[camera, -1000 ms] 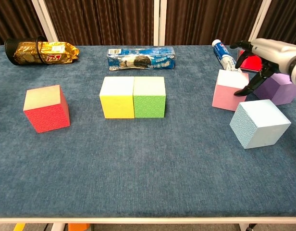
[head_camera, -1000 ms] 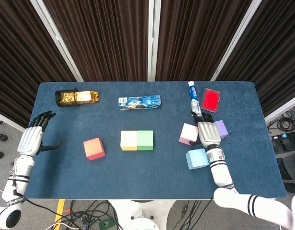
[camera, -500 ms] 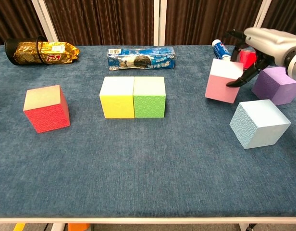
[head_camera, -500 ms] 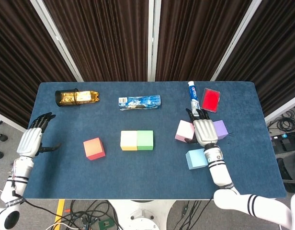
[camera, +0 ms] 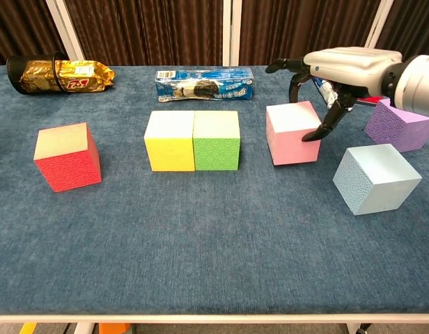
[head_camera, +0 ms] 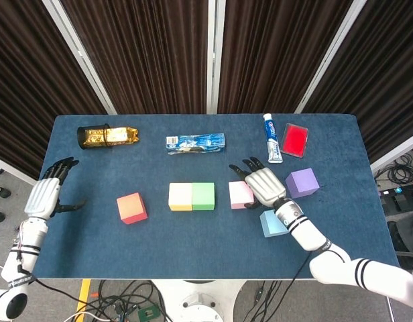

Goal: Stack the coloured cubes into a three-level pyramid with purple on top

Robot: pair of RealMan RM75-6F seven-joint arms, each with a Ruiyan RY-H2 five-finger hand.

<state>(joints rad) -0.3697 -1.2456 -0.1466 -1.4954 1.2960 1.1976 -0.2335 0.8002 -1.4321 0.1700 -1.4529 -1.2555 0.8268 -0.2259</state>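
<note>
My right hand (head_camera: 262, 184) (camera: 334, 68) grips the pink cube (head_camera: 241, 194) (camera: 291, 132) from the right, its fingers (camera: 319, 132) down the cube's right and far sides. The pink cube stands a short gap right of the green cube (head_camera: 203, 196) (camera: 216, 140), which touches the yellow cube (head_camera: 180, 196) (camera: 170, 140). A red cube (head_camera: 131, 207) (camera: 67, 156) sits alone further left. The light blue cube (head_camera: 273, 223) (camera: 375, 178) and purple cube (head_camera: 302, 182) (camera: 399, 125) lie right of my right hand. My left hand (head_camera: 45, 194) hangs open off the table's left edge.
Along the far side lie a gold snack bag in a black mesh cup (head_camera: 107, 135) (camera: 58, 74), a blue biscuit pack (head_camera: 195, 141) (camera: 204, 83), a toothpaste tube (head_camera: 271, 137) and a flat red box (head_camera: 295, 139).
My right hand has carried the pink cube leftward, from beside the purple cube to just right of the green cube. The left hand has stayed put.
</note>
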